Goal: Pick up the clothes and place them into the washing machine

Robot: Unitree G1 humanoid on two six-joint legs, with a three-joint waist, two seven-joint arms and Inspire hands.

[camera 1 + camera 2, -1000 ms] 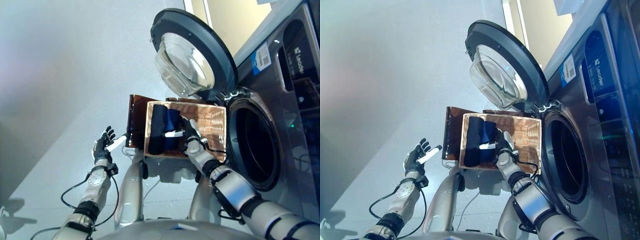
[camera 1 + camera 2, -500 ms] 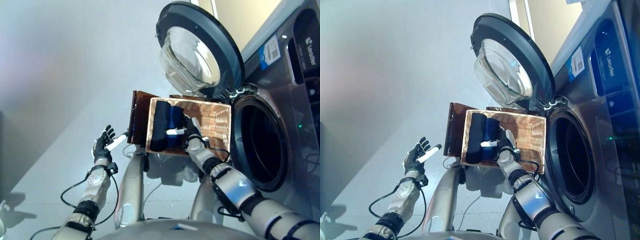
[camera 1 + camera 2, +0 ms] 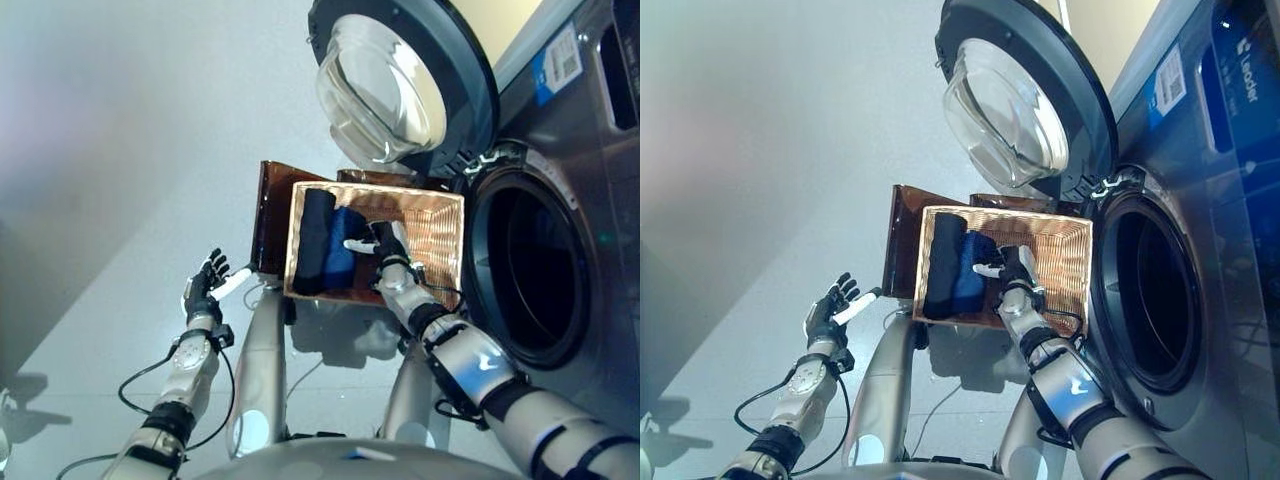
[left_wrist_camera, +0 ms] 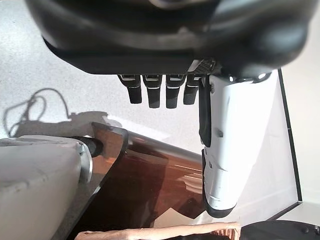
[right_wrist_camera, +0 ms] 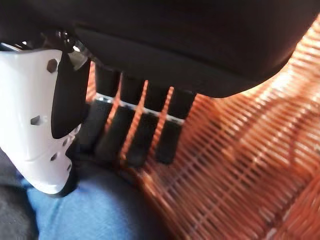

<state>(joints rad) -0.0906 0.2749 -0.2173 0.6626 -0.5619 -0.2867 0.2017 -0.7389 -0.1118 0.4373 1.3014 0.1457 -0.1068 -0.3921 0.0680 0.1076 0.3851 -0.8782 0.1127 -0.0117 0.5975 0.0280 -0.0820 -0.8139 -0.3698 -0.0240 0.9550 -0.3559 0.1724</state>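
A wicker basket (image 3: pixel 435 235) stands in front of the washing machine. A rolled black garment (image 3: pixel 312 240) and a blue garment (image 3: pixel 343 257) lie at its left end. My right hand (image 3: pixel 387 247) is inside the basket, right beside the blue garment. In the right wrist view its fingers (image 5: pixel 145 130) are straight, with their tips at the basket weave (image 5: pixel 240 165) along the edge of the blue cloth (image 5: pixel 100 210). The white-covered thumb (image 5: pixel 40 130) rests over that cloth. The hand is half closed and closing. My left hand (image 3: pixel 205 290) hangs open over the floor, left of the basket, holding nothing.
The washing machine's round door (image 3: pixel 400 90) is swung open above the basket, and the dark drum opening (image 3: pixel 525 270) is to the basket's right. A brown translucent panel (image 3: pixel 270 215) sits against the basket's left side, close to my left thumb (image 4: pixel 220 150).
The camera view has shifted. My right hand has slid slightly off the blue garment toward the basket's middle. The left hand has moved a little and is lower.
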